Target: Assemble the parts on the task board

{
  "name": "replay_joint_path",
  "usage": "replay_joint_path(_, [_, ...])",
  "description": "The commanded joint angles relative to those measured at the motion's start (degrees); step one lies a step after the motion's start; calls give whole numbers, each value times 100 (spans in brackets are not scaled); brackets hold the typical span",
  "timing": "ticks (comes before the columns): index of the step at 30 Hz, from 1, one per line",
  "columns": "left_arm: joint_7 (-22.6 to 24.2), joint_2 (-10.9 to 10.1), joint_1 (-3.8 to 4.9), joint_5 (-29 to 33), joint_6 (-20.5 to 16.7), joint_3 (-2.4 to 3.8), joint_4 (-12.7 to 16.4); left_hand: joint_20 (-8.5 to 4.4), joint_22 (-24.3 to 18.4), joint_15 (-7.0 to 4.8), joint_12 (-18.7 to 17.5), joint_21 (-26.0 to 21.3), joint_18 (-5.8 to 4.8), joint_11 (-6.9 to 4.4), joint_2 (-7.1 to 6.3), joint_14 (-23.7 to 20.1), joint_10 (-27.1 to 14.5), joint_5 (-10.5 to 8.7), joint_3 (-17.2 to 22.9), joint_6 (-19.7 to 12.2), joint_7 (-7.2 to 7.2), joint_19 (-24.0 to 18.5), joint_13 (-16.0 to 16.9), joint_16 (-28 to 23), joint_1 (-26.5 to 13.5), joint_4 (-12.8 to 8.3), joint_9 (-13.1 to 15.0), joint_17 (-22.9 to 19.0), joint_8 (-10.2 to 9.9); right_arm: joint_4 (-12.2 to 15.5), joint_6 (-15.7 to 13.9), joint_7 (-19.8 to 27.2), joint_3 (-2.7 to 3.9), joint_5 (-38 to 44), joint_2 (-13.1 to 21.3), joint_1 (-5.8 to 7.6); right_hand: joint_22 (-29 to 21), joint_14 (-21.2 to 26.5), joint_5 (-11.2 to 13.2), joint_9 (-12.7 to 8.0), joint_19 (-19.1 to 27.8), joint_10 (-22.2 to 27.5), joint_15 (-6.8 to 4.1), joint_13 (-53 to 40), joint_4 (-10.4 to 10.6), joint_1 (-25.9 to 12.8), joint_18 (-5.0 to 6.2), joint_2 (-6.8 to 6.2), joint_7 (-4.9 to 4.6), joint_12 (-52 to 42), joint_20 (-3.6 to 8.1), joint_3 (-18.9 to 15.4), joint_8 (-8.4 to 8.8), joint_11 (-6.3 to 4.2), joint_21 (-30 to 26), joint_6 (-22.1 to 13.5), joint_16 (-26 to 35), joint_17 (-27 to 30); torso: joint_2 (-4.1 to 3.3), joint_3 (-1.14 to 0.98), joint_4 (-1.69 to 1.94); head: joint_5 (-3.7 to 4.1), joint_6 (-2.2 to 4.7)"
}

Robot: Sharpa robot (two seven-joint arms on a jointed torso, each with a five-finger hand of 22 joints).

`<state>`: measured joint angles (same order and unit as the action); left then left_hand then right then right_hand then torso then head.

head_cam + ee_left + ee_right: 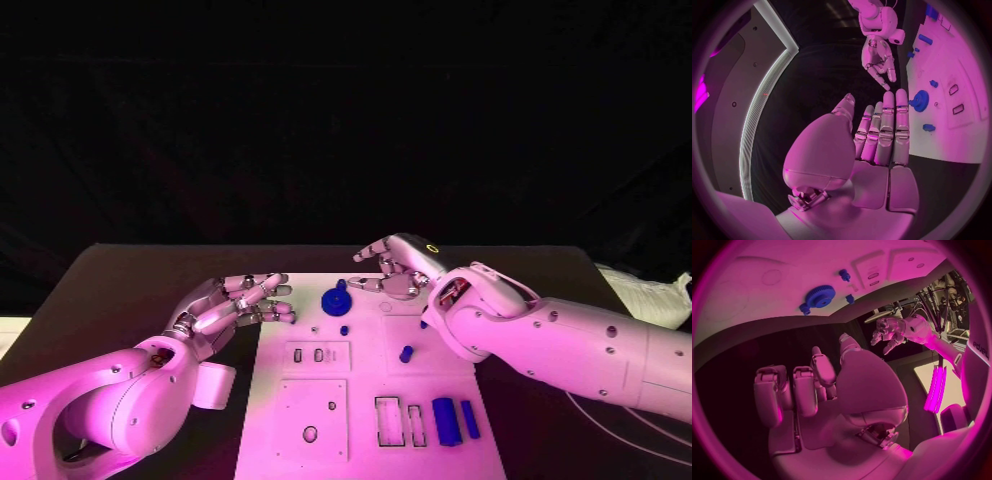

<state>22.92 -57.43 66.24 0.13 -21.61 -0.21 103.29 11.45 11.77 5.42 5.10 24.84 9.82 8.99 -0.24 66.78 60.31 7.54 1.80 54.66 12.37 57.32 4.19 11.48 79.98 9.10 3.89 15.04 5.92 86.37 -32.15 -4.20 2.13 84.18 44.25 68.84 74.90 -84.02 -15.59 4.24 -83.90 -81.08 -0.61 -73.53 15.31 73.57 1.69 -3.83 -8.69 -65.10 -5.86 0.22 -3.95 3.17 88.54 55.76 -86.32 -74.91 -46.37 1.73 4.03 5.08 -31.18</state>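
Black table [159, 270] | white task board [368, 430] w/ blue parts | left robot hand part open, empty; right hand nearly shut

No text, label, number or sign is showing clearly enough to read anywhere on the task board [433, 455] or around it.

A lab or test cell — black table [159, 270], black backdrop [346, 120], white task board [361, 420].

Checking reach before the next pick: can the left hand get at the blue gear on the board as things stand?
Probably yes. The left hand hovers part open at the task board edge, holding nothing, and the blue gear lies just beyond its fingertips with nothing between them. The right hand is about as near.
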Motion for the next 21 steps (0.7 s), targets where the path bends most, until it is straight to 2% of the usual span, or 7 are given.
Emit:
replay_joint_path(1, [4, -1, 7, 7, 125, 4, -6, 20, 1, 32, -10, 3, 52, 23, 38, 15, -22, -19, 11, -18, 18, -30, -8, -20, 20, -34, -8, 9, -21, 128, 501, 283, 13, -685, 296, 23, 1220, -438, 29, 1, -376, 13, -1, -10, -111, 179, -94, -1, 27, 15, -2, 20, 11, 21, 16, 6, -12, -731, 7, -6, -32, -4, 2])
replay_joint_path(5, [2, 0, 7, 7, 138, 3, -26, 21, 1, 33, -13, 2, 51, 24, 41, 14, -23, -18, 12, -19, 18, -32, -8, -24, 23, -38, -7, 12, -23, 254, 795, 457, 21, -942, 777, 33, 1239, -443, 88, -6, -390, 16, -11, -18, -322, 530, -99, -26, 28, 15, 9, 60, 25, 12, 24, -6, -21, -754, 7, -31, -55, -25, -1])
replay_joint_path(8, [-3, 7, 7, 7, 147, 3, -44, 21, 1, 33, -15, 3, 52, 22, 45, 15, -21, -18, 15, -16, 14, -33, -7, -28, 32, -46, -6, 16, -25, 255, 915, 626, 23, -1008, 1072, 23, 1250, -446, 113, -21, -399, 18, -7, -17, -415, 678, -102, -55, 14, 23, 9, 57, 43, 19, 29, -76, -29, -772, 13, -24, -45, 17, 7])
replay_joint_path(11, [-8, 13, 7, 7, 158, 2, -56, 21, 1, 32, -15, 3, 52, 21, 48, 16, -19, -17, 16, -14, 13, -33, -7, -30, 35, -49, -6, 18, -25, 192, 971, 764, 22, -925, 1306, -9, 1259, -448, 114, -33, -406, 18, 2, -16, -446, 730, -104, -88, 0, 27, 4, 31, 48, 31, 32, -153, -31, -780, 13, -24, -49, 10, 25])
replay_joint_path(12, [-10, 14, 7, 7, 163, 2, -60, 21, 2, 32, -16, 3, 52, 21, 49, 17, -18, -17, 17, -13, 12, -33, -7, -31, 38, -52, -5, 20, -26, 156, 980, 795, 22, -910, 1358, -21, 1264, -448, 115, -34, -409, 15, 4, -20, -450, 737, -105, -97, -2, 22, 3, 24, 48, 33, 34, -164, -33, -784, 14, -32, -54, 4, 25])
replay_joint_path(17, [-16, 21, 6, 7, 176, 2, -76, 20, 2, 30, -17, 5, 53, 19, 53, 21, -15, -16, 20, -10, 10, -31, -6, -34, 46, -60, -4, 25, -27, -45, 1022, 888, 20, -989, 1473, -118, 1268, -450, 116, -35, -413, 9, 6, -31, -455, 746, -106, -108, -5, 6, 1, 14, 47, 35, 36, -177, -37, -793, 13, -37, -64, 41, 23])
replay_joint_path(21, [-15, 29, 6, 7, 183, 2, -84, 20, 2, 30, -17, 5, 53, 19, 53, 21, -15, -16, 20, -10, 10, -31, -6, -34, 46, -60, -4, 25, -27, -192, 1066, 929, 19, -1072, 1465, -201, 1272, -452, 119, -35, -416, 2, 8, -44, -461, 760, -107, -112, -6, -13, 0, 11, 45, 36, 38, -185, -41, -800, 6, -27, -45, 73, 24])
